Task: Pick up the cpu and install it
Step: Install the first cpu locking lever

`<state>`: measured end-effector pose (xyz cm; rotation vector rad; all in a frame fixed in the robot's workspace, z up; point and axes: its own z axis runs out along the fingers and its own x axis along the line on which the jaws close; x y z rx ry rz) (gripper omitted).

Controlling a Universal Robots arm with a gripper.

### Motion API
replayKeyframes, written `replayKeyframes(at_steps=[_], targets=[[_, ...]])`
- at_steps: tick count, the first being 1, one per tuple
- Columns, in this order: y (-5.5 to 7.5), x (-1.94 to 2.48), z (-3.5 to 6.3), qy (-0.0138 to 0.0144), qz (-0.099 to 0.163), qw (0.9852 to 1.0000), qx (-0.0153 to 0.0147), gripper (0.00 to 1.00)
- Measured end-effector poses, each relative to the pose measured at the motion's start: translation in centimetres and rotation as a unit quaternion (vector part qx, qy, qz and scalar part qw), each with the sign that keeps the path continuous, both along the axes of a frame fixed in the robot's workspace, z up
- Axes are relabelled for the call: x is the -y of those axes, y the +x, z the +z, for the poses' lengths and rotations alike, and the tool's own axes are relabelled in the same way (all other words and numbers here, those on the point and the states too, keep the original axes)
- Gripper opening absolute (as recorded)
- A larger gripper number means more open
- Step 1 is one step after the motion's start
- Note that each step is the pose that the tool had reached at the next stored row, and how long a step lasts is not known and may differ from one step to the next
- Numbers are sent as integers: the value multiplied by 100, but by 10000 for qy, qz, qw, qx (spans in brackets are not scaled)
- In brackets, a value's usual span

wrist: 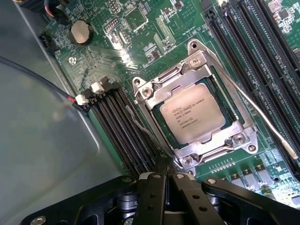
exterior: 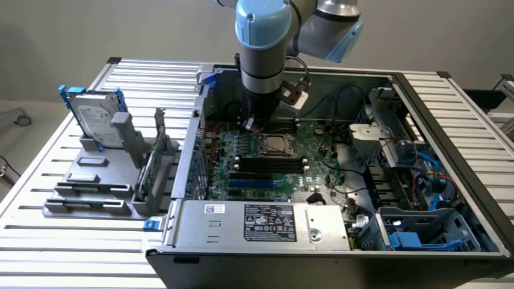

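Note:
The cpu (wrist: 199, 112), a flat silver-grey square with printed text, lies seated inside the metal-framed motherboard socket (wrist: 149, 91). In the exterior view the cpu (exterior: 275, 143) sits mid-board inside the open computer case (exterior: 449, 120). My gripper (wrist: 164, 171) is shut, its black fingers pressed together with nothing seen between them. Its tips hover just off one corner of the socket frame, close to the hooked end of a thin wire lever (wrist: 262, 117). The exterior view has the gripper (exterior: 252, 124) pointing down at the board, slightly toward that view's left of the socket.
Black memory slots (wrist: 124, 136) flank the socket on both sides. A coin battery (wrist: 80, 32) and a red-black cable (wrist: 56, 89) lie nearby. A power supply (exterior: 265, 223) fills the case front. A hard drive (exterior: 95, 120) stands in a grey fixture (exterior: 88, 192) on the slatted table.

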<state>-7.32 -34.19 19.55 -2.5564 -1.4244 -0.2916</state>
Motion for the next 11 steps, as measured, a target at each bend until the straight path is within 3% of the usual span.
replayKeyframes(at_steps=[11], targets=[[52, -12, -19, -38, -17, 10000, 2, 11]])
